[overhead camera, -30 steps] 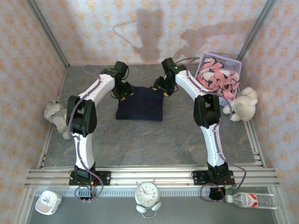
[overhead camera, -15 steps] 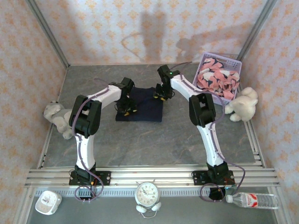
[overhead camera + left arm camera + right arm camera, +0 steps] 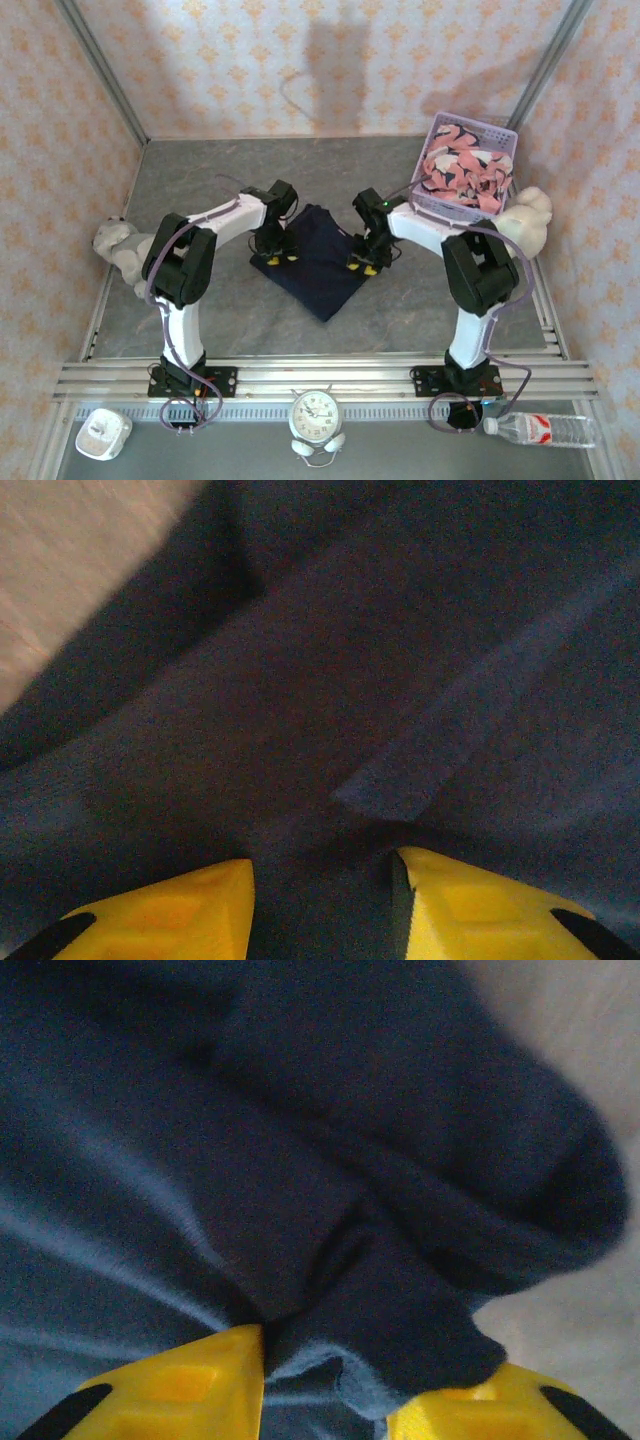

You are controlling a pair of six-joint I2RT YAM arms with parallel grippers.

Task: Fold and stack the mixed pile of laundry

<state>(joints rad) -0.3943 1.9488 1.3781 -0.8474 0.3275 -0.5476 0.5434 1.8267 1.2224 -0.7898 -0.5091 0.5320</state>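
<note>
The dark navy garment (image 3: 322, 272) lies skewed on the grey table (image 3: 250, 320), one corner pointing toward the near edge. My left gripper (image 3: 277, 256) is down on its left part, part open over the navy cloth (image 3: 330, 680), with a gap between the yellow fingers (image 3: 170, 910). At the garment's right edge my right gripper (image 3: 366, 263) is shut on a bunched navy hem (image 3: 400, 1360). The salmon-pink printed garment (image 3: 460, 172) lies crumpled in the lavender basket (image 3: 480, 127) at the back right.
A plush toy (image 3: 120, 250) lies by the left rail and another (image 3: 527, 218) sits beside the basket. A clock (image 3: 317, 415), a water bottle (image 3: 540, 430) and a white device (image 3: 103, 433) stand in front of the arm bases.
Both grippers have come from the garment's far edge toward the near side, drawing navy cloth with them. The garment went from a square to a skewed shape. The right jaws have narrowed.
</note>
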